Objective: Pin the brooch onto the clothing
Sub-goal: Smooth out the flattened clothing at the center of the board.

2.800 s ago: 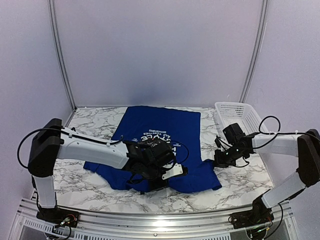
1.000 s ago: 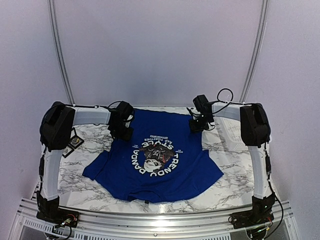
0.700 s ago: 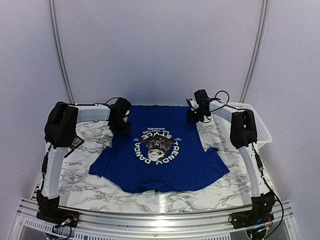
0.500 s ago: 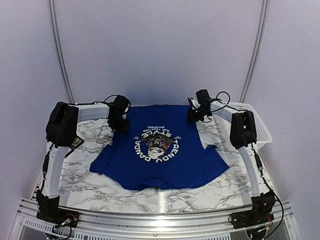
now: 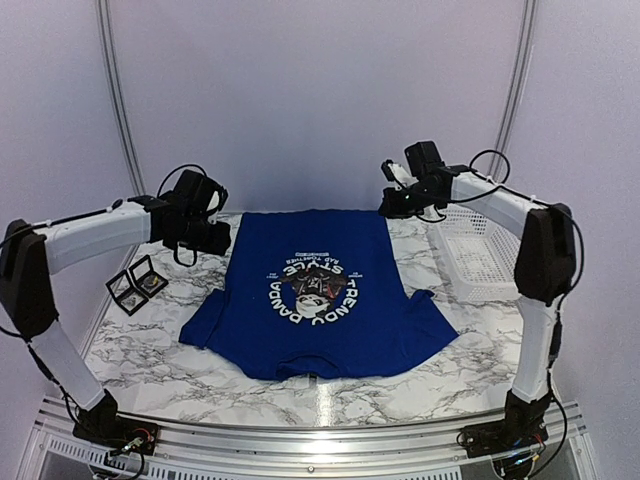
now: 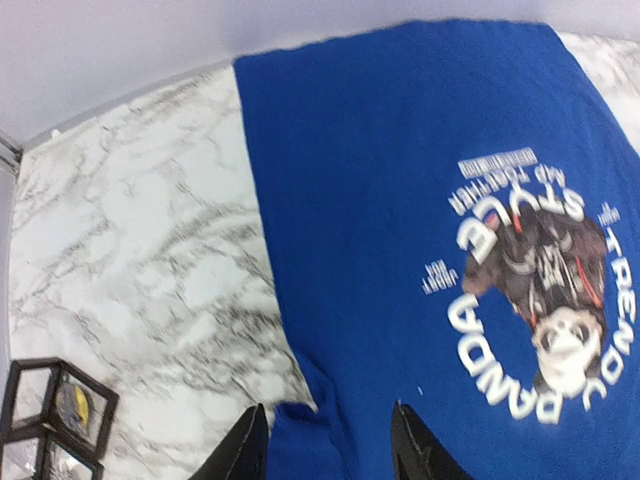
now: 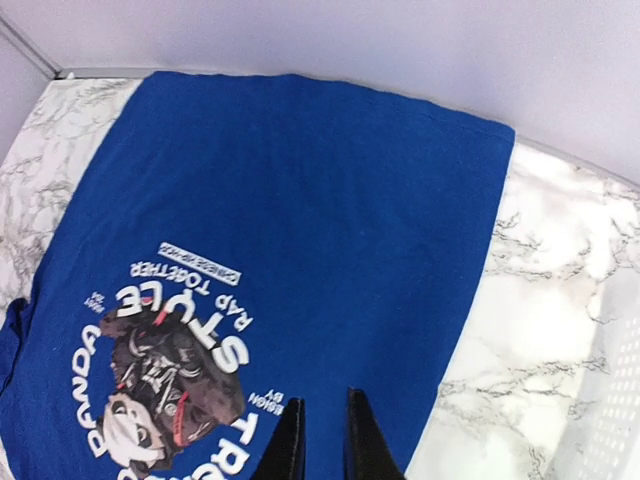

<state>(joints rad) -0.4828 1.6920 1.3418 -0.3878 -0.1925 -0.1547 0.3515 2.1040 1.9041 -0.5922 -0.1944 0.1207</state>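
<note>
The clothing, a royal-blue T-shirt with a round panda print, lies spread flat on the marble table, hem toward the back wall. My left gripper hovers off the shirt's far left corner. In its wrist view the left gripper is open above the shirt edge, holding nothing. My right gripper hangs above the far right corner. Seen from the right wrist, that gripper is open by a narrow gap over bare blue cloth. A small yellowish piece, possibly the brooch, sits in a clear box.
Two small black-framed clear boxes stand on the marble left of the shirt, also in the left wrist view as boxes. A white plastic basket stands at the right side. The back wall is close behind the shirt.
The shirt was drawn toward the back and flattened. Both grippers then left its far corners, rising and swinging outward. The right jaws opened slightly.
</note>
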